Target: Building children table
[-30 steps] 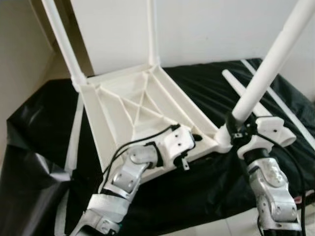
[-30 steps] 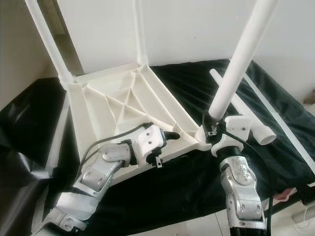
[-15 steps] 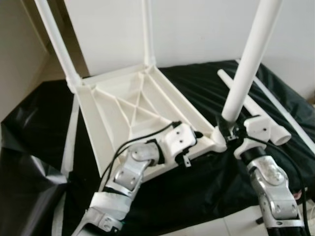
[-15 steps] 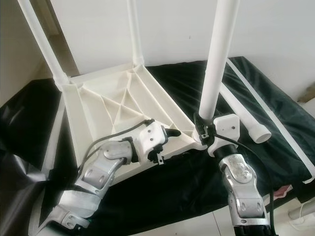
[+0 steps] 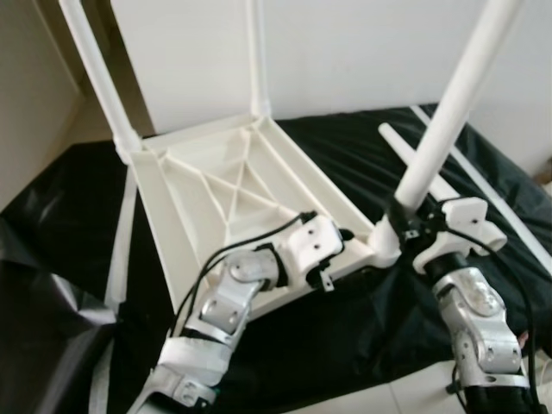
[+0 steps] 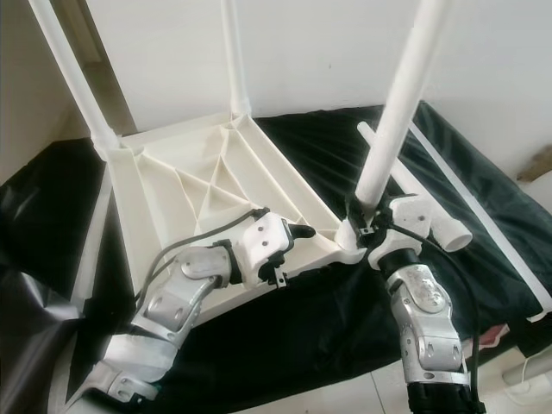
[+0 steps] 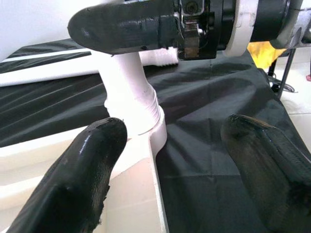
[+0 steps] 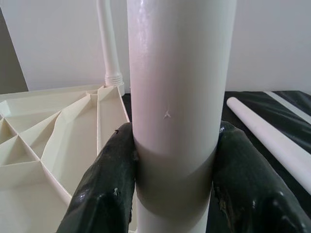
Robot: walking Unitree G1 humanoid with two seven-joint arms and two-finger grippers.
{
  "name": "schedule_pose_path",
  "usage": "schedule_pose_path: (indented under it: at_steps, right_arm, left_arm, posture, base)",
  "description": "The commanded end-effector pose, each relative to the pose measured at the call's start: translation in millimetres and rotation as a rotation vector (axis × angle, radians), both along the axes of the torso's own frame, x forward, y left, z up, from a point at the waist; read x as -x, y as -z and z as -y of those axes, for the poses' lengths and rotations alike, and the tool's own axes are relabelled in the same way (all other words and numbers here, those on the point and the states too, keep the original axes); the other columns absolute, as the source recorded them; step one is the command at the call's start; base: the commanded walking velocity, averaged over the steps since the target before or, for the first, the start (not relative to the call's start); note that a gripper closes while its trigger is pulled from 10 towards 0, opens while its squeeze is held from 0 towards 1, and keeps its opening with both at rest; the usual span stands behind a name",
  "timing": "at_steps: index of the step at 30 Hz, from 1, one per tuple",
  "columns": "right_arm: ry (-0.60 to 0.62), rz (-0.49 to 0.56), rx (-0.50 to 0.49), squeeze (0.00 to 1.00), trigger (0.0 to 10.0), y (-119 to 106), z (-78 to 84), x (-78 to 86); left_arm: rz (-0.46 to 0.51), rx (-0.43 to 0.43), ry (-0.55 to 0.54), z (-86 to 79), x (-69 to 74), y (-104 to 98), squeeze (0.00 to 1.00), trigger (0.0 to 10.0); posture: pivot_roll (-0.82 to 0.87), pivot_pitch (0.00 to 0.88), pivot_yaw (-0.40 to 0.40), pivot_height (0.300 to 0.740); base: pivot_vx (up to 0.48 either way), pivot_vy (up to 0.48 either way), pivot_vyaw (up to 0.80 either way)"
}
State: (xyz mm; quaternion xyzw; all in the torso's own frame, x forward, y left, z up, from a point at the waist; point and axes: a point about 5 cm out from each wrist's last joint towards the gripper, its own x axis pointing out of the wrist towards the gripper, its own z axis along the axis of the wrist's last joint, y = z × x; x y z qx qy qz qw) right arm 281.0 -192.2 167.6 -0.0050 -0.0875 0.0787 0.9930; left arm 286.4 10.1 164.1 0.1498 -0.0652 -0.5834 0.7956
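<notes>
A black sheet (image 5: 78,224) is spread wide and is creased into shiny folds, most of all at the left side; its near edge is draped down toward a pale floor (image 6: 336,398); a white wall (image 5: 362,52) is seen behind it; a darker tan strip (image 5: 52,30) is set against the wall at the far left; a yellow object (image 7: 262,53) and thin metal legs (image 7: 284,73) are seen past the sheet's edge, on a light floor.

From my remote station, cream-white tabletop (image 5: 233,185) with ribbed underside, white legs (image 5: 448,103), glossy black sheet (image 5: 345,336), my silver arms (image 5: 479,332), black fingers (image 8: 102,194), pale wall (image 5: 362,52)
</notes>
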Motion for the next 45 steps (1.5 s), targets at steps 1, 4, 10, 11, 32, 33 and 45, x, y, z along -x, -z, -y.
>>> schedule_pose_path:
  at_steps: [1, 4, 10, 11, 32, 33, 45]
  right_arm:
    - [0.01, -0.159, -0.03, 0.0, 10.0, 29, 0.1, -0.4]
    - [0.015, -0.163, -0.051, 0.0, 10.0, 30, 0.0, -1.0]
    - [0.001, -0.147, -0.029, 0.0, 10.0, 30, -0.4, 0.1]
    - [-0.003, -0.144, -0.02, 0.0, 10.0, 30, -0.9, 0.6]
    - [0.029, -0.139, 0.008, 0.0, 10.0, 37, -5.5, 7.0]
    - [0.029, -0.139, 0.008, 0.0, 10.0, 37, -5.5, 7.0]
    - [0.346, -0.133, -0.059, 0.0, 10.0, 35, -3.8, -4.5]
  left_arm:
    - [0.027, 0.046, -0.187, -4.5, -9.3, -3, 0.0, 10.0]
    - [0.028, 0.045, -0.191, -5.1, -9.2, -3, 0.0, 10.0]
    - [0.03, 0.045, -0.199, -5.6, -9.4, -3, 0.0, 10.0]
    - [0.03, 0.045, -0.199, -5.6, -9.5, -4, 0.0, 10.0]
    - [0.04, 0.046, -0.195, -3.7, -10.5, -6, 0.0, 10.0]
    - [0.04, 0.046, -0.195, -3.7, -10.5, -6, 0.0, 10.0]
    - [0.04, 0.052, -0.198, -2.5, -9.9, -6, 0.0, 10.0]
  posture:
    - [-0.08, 0.031, 0.015, 0.74]
    - [-0.08, 0.031, 0.013, 0.74]
    - [-0.08, 0.029, 0.01, 0.74]
    - [-0.08, 0.027, 0.01, 0.74]
    - [-0.08, 0.023, 0.019, 0.74]
    - [-0.08, 0.023, 0.019, 0.74]
    - [-0.08, 0.023, 0.008, 0.74]
  base:
    - [0.0, 0.0, 0.0]
    - [0.0, 0.0, 0.0]
    - [0.0, 0.0, 0.0]
    - [0.0, 0.0, 0.0]
    - [0.0, 0.0, 0.0]
    - [0.0, 0.0, 0.0]
    - [0.0, 0.0, 0.0]
